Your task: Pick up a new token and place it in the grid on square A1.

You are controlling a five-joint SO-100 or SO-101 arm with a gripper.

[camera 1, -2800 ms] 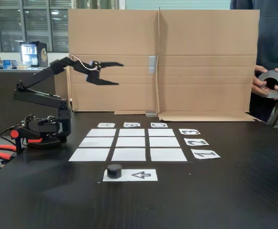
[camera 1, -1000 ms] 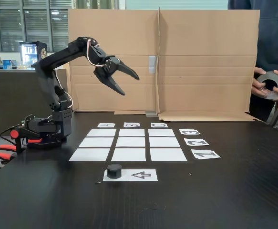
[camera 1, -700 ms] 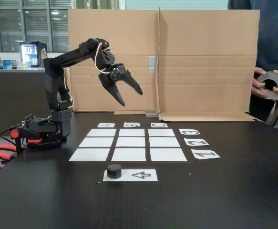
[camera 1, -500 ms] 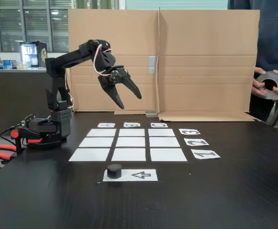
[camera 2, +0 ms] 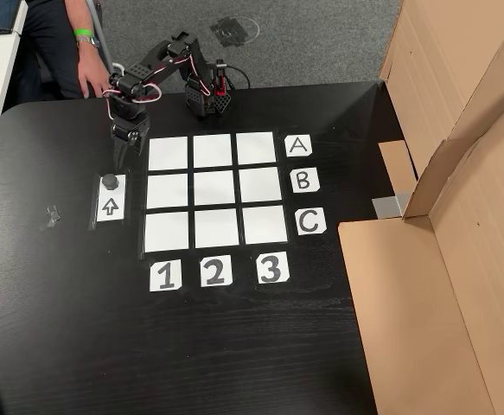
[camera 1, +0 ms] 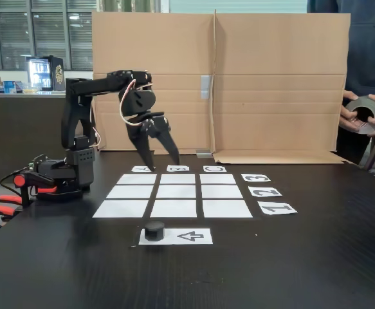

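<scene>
Gripper (camera 1: pixel 164 164) hangs nose-down off the black arm (camera 1: pixel 97 87), jaws spread apart, nothing between them; tips in the air in front of the cardboard screen (camera 1: pixel 271 77), in line with the letter labels at the far edge of the grid (camera 1: pixel 174 192) in the fixed view. In the other view the gripper (camera 2: pixel 124 158) sits just off the grid's (camera 2: pixel 216 190) A-row corner, tips pointing toward the token.

Token (camera 1: pixel 154 230), small black puck, sits on the end of the white arrow strip (camera 1: pixel 190 236), on the strip's left end in the fixed view, nearer the camera than the grid. In the other view the token (camera 2: pixel 110 181) is on the upper end of the arrow strip (camera 2: pixel 111 207), just below the gripper tips, close but apart, no contact.

Square A1 (camera 2: pixel 169 154) is the corner cell in line with the A label (camera 2: pixel 297 146) and the 1 label (camera 2: pixel 165 276), blank, right beside the gripper in the other view. In the fixed view that cell is the near left one (camera 1: pixel 121 208). All nine cells are bare.

Black table (camera 1: pixel 303 270). Arm base (camera 1: pixel 58 177) at the table's left in the fixed view, red clamps (camera 1: pixel 0 209) beside it. At the right edge a person holds a grey tape roll (camera 1: pixel 365 111) in both hands. In the other view a person's arm with a green wristband (camera 2: pixel 83 36) is near the arm base
</scene>
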